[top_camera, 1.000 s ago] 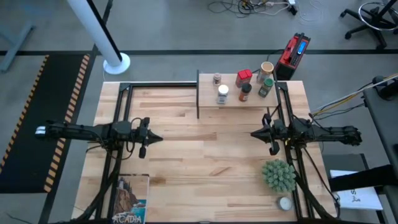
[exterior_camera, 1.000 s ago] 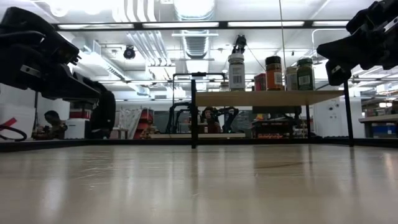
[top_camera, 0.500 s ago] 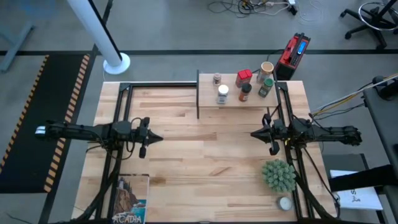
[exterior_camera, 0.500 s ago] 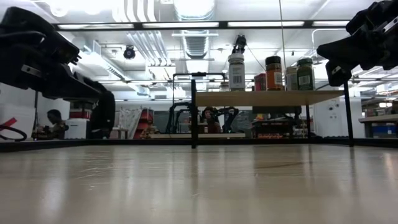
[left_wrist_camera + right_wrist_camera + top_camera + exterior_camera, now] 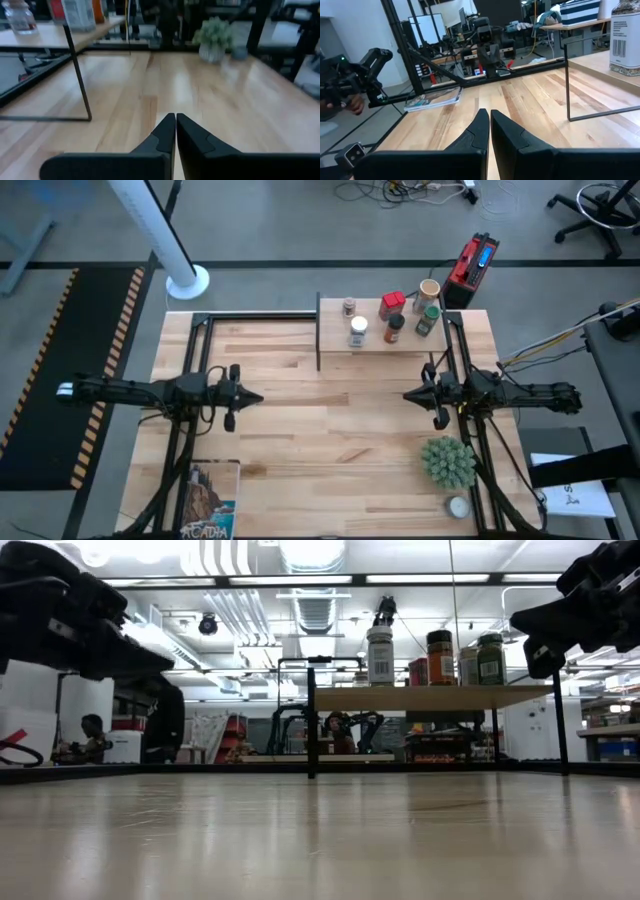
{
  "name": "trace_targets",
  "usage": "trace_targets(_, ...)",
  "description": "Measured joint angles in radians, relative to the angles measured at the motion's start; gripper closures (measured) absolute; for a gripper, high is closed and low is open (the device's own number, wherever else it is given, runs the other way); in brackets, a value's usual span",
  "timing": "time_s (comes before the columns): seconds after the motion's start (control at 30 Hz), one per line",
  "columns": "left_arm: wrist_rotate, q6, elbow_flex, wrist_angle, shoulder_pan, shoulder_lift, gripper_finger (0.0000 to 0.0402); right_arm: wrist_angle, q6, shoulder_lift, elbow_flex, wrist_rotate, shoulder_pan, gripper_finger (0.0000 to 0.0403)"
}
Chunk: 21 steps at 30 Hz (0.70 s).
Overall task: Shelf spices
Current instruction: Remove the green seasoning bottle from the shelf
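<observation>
Spices (image 5: 390, 318) stand on the shelf (image 5: 380, 340) at the bench's far edge, labels too small to read. My left gripper (image 5: 175, 131) and right gripper (image 5: 486, 128) hang pressed together, holding nothing.

My overhead camera looks straight down and takes in the whole table (image 5: 330, 430), both arms and some floor around it. My low camera sits at tabletop height, looking level across the wood to the shelf (image 5: 430, 697) and the room behind. Each wrist camera looks forward along its arm, close over the tabletop, toward the opposite side. The shelf (image 5: 380, 330) shows in the overhead, low and both wrist views
</observation>
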<state>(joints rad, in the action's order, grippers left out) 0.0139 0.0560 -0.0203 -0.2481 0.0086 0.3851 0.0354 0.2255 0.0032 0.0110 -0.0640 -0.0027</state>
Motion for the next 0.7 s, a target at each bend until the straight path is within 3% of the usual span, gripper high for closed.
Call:
trace_targets(0.2, 0.003, 0.117, -0.005, -0.174, 0.000, 0.000, 0.0400, -0.002, -0.025, 0.007, 0.059, -0.016, 0.000, 0.0403)
trace_targets(0.43, 0.003, 0.139, -0.169, -0.118, 0.000, 0.041, 0.0400, -0.087, -0.119, 0.040, 0.263, -0.006, 0.000, 0.0403)
trace_targets(0.53, 0.004, 0.132, -0.273, -0.065, 0.000, 0.084, 0.0400, -0.165, -0.144, 0.062, 0.363, 0.063, 0.000, 0.0403)
trace_targets(0.7, 0.048, 0.014, -0.454, 0.049, -0.001, 0.172, 0.0400, -0.306, -0.177, 0.115, 0.503, 0.267, 0.000, 0.0402)
